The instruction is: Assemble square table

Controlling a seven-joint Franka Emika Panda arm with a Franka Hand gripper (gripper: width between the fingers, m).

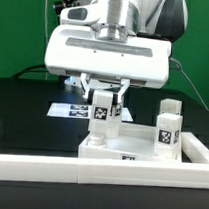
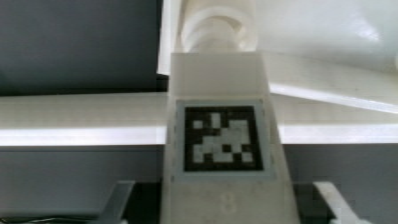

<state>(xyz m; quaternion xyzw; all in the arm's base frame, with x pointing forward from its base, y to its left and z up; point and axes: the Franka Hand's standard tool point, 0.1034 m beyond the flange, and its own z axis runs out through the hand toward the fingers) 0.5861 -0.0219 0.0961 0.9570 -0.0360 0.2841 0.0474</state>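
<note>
One white leg [image 1: 102, 112] is clenched between the fingers of the gripper [image 1: 103, 100], upright over a corner of the square table top [image 1: 125, 146], which lies against the border bar [image 1: 98, 172]. The leg looks light, stiff and smooth-sided, so I would grip across its flat tagged faces. Other legs already stand on the slab.
</note>
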